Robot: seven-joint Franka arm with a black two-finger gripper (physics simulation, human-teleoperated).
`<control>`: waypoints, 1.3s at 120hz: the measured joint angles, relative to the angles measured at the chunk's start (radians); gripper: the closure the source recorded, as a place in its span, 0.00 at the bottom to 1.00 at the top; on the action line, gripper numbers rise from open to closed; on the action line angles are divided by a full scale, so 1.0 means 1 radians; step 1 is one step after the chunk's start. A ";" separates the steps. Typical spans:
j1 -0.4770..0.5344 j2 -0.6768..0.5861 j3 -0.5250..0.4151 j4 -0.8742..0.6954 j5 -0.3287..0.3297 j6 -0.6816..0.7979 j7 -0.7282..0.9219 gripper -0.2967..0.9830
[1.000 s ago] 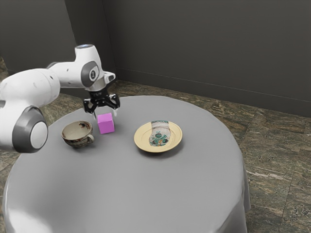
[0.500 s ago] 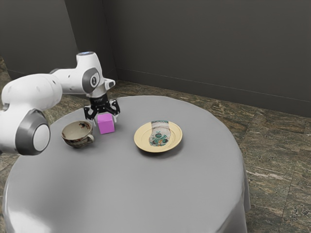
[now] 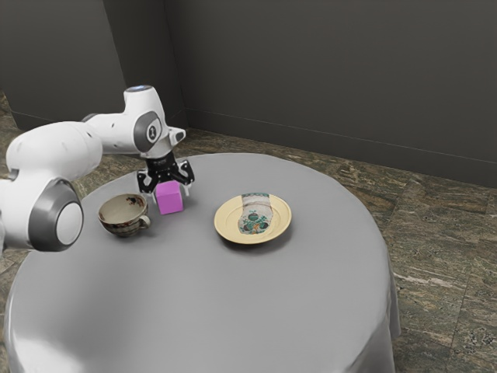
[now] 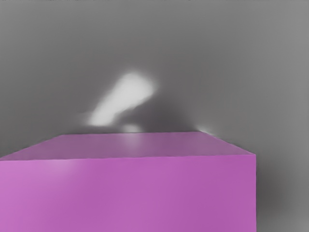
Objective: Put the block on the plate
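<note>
"So, where does the block point(image 3: 169, 203) lie relative to the fingers?"

"Between them, as the exterior view has it: one finger stands by its left side, the other by its right, with the hand on its far side. The block sits upright on the table point(image 3: 233, 311), and in the wrist view it looms large, close under the hand."

"And has the gripper point(image 3: 170, 193) grasped it?"

"No, the fingers are released, spread apart around it."

"What differs from a second ago?"

"The hand has come down; its fingers were higher then, and now they are down beside the block. The block itself has kept its place."

"The rest?"

"Unchanged. The cup point(image 3: 116, 226) is near the block, to the exterior view's left and a little nearer; the plate point(image 3: 226, 224) is farther off to the right, also somewhat nearer than the block."
</note>
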 joint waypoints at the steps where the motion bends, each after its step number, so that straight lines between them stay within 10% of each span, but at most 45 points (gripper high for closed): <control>1: 0.000 0.001 0.000 0.000 0.000 0.001 0.000 0.23; 156: 0.004 -0.001 0.020 0.006 -0.013 0.008 -0.015 0.45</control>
